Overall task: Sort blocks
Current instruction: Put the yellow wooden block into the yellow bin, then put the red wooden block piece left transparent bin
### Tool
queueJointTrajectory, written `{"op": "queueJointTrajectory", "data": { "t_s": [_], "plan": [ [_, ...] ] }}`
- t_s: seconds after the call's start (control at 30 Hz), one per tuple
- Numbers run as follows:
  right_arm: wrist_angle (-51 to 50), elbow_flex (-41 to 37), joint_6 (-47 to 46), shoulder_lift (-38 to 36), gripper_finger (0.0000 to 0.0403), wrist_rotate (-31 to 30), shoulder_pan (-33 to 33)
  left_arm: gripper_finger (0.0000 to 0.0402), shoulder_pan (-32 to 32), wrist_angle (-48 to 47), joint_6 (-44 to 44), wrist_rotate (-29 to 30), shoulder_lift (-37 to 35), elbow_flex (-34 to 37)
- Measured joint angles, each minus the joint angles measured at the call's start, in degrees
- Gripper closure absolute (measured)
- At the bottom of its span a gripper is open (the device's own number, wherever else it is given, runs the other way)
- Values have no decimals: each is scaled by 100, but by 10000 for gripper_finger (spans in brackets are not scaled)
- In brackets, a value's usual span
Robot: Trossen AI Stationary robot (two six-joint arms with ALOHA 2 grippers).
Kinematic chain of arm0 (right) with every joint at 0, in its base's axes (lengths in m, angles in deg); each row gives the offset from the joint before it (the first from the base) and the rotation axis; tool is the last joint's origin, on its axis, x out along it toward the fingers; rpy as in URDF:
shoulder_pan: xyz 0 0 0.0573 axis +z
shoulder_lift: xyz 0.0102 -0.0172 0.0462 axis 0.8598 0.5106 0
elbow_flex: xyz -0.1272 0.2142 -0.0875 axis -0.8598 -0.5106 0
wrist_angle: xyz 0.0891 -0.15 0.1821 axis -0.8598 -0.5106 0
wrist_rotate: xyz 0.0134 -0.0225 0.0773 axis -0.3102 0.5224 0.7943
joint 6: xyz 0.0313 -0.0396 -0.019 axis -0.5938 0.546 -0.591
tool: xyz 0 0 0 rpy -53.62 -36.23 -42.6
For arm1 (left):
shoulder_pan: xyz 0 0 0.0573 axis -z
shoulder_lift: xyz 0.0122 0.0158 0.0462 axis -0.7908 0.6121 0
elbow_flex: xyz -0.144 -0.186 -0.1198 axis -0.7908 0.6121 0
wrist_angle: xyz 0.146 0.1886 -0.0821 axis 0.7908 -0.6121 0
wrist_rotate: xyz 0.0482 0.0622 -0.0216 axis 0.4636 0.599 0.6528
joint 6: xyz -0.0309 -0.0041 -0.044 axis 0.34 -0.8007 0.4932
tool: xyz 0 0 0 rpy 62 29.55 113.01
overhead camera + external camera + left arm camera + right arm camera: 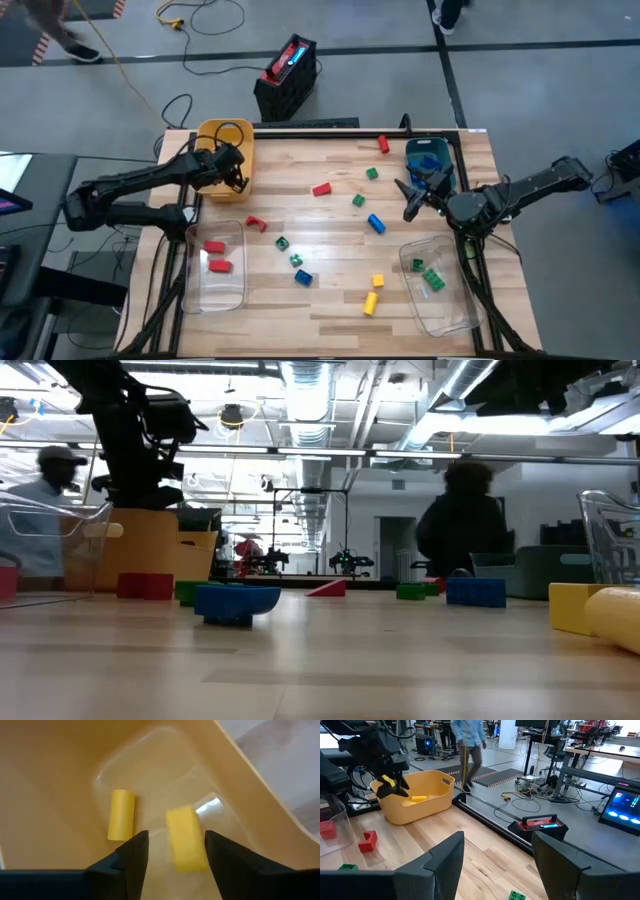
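We see the left gripper (172, 851), fingers apart, over the yellow bin (240, 166) holding one yellow block (186, 838); the right gripper (413, 195) hovers open.

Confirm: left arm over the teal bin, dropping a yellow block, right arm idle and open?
Wrong bin. The left gripper is over the yellow bin, per the high view; the yellow block shows between its fingers. Right gripper is idle and open.
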Motion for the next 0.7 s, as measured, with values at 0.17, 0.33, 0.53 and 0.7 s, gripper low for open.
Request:
{"op": "queueJointTrajectory", "data": {
  "t_s": [0.17, 0.33, 0.53, 0.7],
  "plan": [
    [-2, 0, -2, 0, 154, 0, 0, 205, 77, 318, -315, 13, -30, -133],
    [-5, 0, -2, 1, 154, 0, 0, 204, 380, 609, -738, -542, -43, -524],
    [-44, 0, 2, 1, 154, 0, -8, 216, 1380, 551, -899, -490, -43, -906],
    [-42, 0, -2, 1, 154, 0, -15, 221, 2501, 567, -1330, -454, 96, -1146]
  ]
}}
